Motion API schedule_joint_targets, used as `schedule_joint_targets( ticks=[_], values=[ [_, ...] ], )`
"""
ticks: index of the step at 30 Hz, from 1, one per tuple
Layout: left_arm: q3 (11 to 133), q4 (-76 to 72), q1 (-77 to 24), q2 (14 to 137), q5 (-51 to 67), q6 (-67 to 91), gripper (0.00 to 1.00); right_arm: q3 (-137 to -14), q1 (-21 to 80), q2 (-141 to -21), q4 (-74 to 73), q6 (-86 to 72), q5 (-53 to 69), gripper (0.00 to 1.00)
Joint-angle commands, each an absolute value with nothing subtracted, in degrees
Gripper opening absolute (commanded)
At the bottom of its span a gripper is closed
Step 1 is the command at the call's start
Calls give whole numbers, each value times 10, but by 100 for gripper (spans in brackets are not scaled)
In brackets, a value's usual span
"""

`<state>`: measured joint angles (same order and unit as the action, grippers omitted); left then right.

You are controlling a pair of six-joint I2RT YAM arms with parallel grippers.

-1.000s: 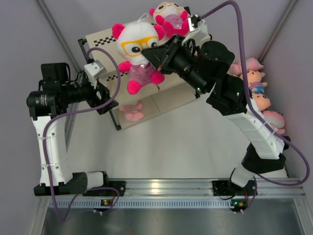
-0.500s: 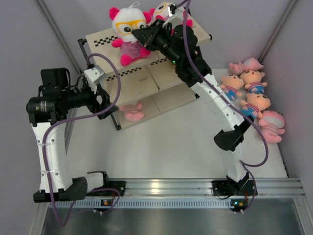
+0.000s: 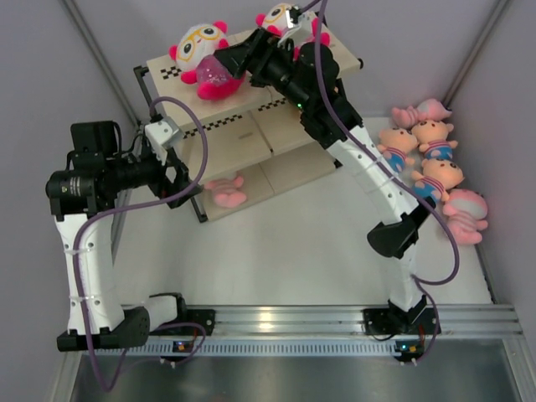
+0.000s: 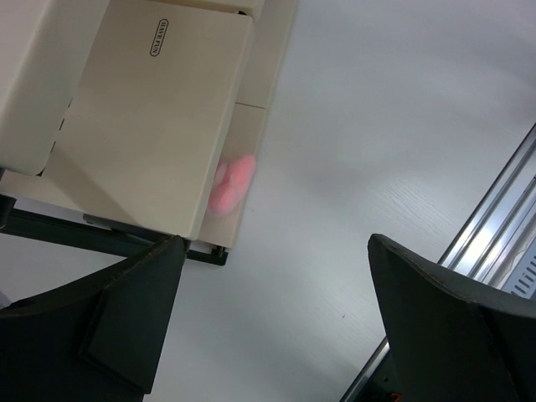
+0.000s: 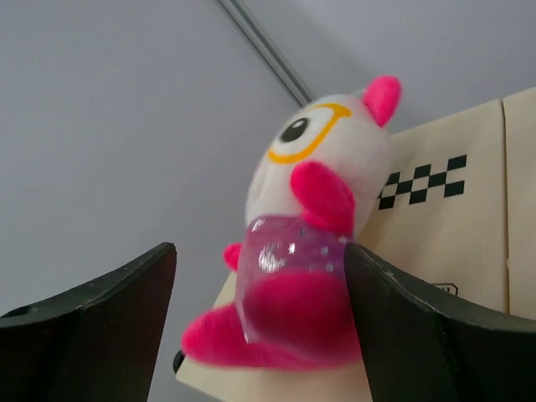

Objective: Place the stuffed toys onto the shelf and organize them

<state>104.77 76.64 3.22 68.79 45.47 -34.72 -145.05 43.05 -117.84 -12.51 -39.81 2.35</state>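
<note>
Partway through, under half by the look of it.

On the top board of the shelf [image 3: 251,138]: left glasses doll [image 3: 199,52], white face, yellow frames, hot-pink body, lying tipped back near the board's left end, beside the checkered strip. Second glasses doll [image 3: 280,17] toward the right end, mostly hidden behind the right arm. On the bottom board: one pale pink doll [image 3: 226,191], half tucked under the board above. Nothing seen on the middle board. Counts as three shelved.

Right gripper [image 3: 224,65]: fingers spread wide either side of the left glasses doll's body, one finger against or just beside its flank, the other apart. No pinch. Doll appears to rest on the board on its own.

Left gripper [image 4: 275,251]: spread wide, nothing between the fingers. Hovers over the table [image 3: 293,251] beside the shelf's near-left corner, wrist view facing the lower boards and the pale pink doll.

Left to do: heap at the table's right side, well apart from the shelf. Three peach striped dolls [image 3: 437,134] plus at least two loose pale pink dolls [image 3: 467,211]; exact count hard to tell in the pile. Roughly five more picks, as a judgement.

Sorting looks to be by kind: glasses on top, pale pink at the bottom, peach probably in the middle, a guess only. Left glasses doll sits crooked, may want straightening.
</note>
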Motion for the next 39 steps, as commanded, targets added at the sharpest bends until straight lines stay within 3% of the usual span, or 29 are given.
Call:
schedule_joint_targets(
  ticks=[1, 10, 17, 20, 23, 27, 32, 39],
  values=[
    [1034, 746, 29, 675, 449, -363, 98, -1432, 430, -1114, -118, -359, 24, 81],
    [848, 746, 29, 590, 406, -424, 98, -1353, 431, -979, -213, -259, -9, 85],
    [650, 720, 30, 502, 349, -427, 99, -1031, 405, -693, -291, -183, -207, 95],
    [595, 695, 30, 469, 321, -410, 99, -888, 326, -604, -302, -180, -264, 95],
    [545, 651, 30, 432, 290, -382, 99, -775, 196, -572, -296, -207, -217, 95],
    [498, 603, 30, 401, 232, -344, 99, -662, -31, -587, -207, -275, -28, 88],
    [455, 558, 30, 355, 153, -305, 99, -613, -115, -707, -113, -305, 58, 58],
    [432, 530, 31, 315, 115, -285, 99, -642, -131, -875, -5, -335, 95, 60]
  ],
)
